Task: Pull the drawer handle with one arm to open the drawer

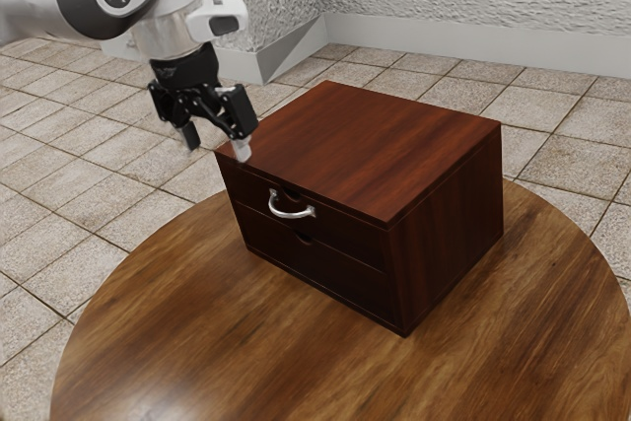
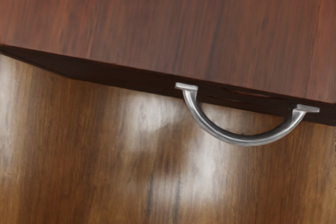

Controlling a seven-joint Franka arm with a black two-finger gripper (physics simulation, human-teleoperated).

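on the round table (image 1: 197, 342) stands a dark wooden cabinet (image 1: 385, 145), its top drawer (image 1: 340, 232) apparently shut. the silver handle (image 1: 291, 210) runs level along the drawer front. it lies below the wide-spread, empty fingers (image 1: 238, 135) and toward the exterior view's right.

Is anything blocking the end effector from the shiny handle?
Nothing visible does. The end effector hangs open above the cabinet's front corner; the handle juts from the top drawer just below, open air between them. Nothing on the table blocks the drawer's way out.
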